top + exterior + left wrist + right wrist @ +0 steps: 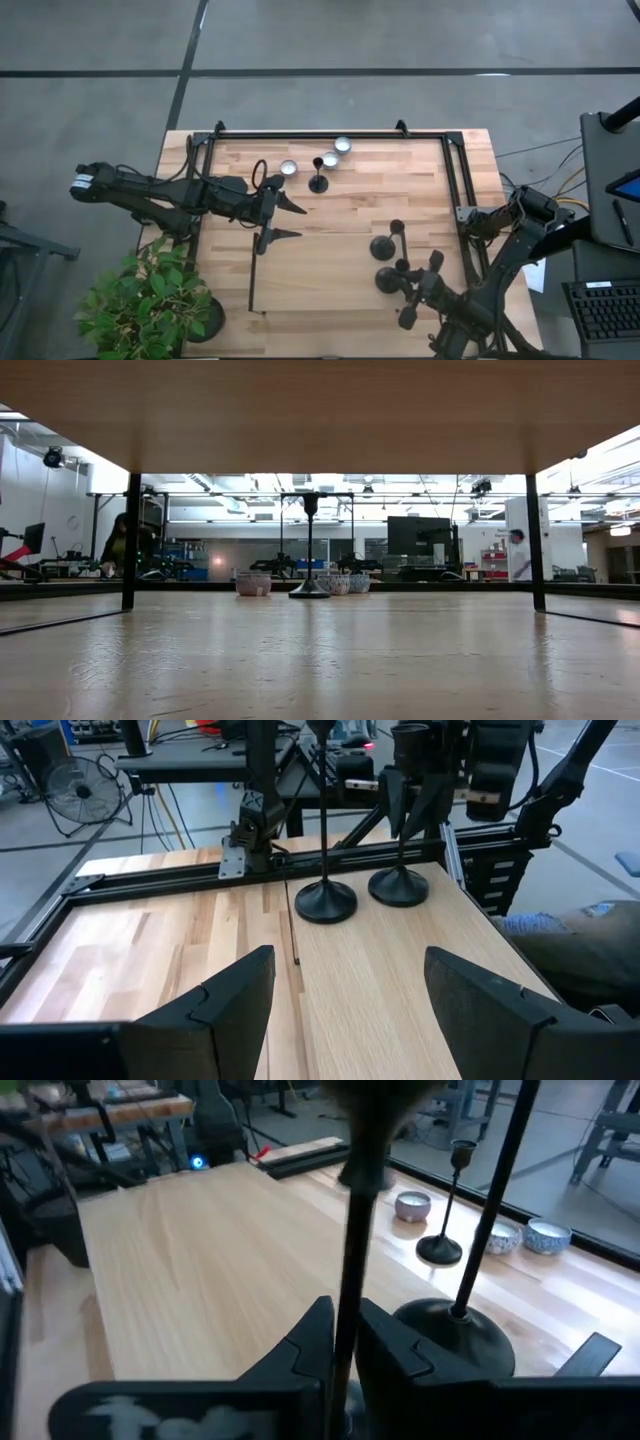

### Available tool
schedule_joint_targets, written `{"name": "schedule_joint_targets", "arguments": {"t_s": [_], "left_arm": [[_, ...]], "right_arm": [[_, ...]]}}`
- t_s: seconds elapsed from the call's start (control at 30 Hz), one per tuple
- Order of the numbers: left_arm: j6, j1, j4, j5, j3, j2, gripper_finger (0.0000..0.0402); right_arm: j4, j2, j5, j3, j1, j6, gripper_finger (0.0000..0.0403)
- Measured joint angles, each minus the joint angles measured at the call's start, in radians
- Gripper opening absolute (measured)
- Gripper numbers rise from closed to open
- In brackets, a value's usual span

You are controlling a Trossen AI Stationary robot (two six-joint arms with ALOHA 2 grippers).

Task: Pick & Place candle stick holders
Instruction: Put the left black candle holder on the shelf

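Between the right gripper's (343, 1342) fingers, a thin black stem of one candle stick holder (386, 280) stands clamped, its round base on the raised wooden shelf's (330, 250) right part. A second holder (384, 246) stands just beside it, toward the table's middle. The third holder (318, 184) stands upright near the far rail, among three tealight candles (330, 160). The left gripper (285, 218) hovers over the table's left part, fingers spread wide apart and holding nothing.
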Motion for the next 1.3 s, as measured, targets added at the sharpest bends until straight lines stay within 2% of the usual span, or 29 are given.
{"name": "schedule_joint_targets", "arguments": {"t_s": [0.33,0.63,0.87,1.3], "left_arm": [[0.0,0.001,0.0,0.0,-0.003,0.0,0.0255],[0.0,0.0,0.096,0.0,-0.066,0.0,0.0255],[0.0,0.0,0.105,0.0,-0.075,0.0,0.0255],[0.0,0.0,0.111,0.0,-0.075,0.0,0.0255]], "right_arm": [[-0.008,0.001,0.004,-0.003,-0.006,-0.001,0.0089],[-0.008,0.001,0.039,-0.003,-0.015,-0.009,0.0046],[-0.006,0.001,0.046,-0.003,-0.026,-0.012,0.0018],[0.0,0.001,0.063,-0.003,-0.035,-0.021,0.0018]]}}
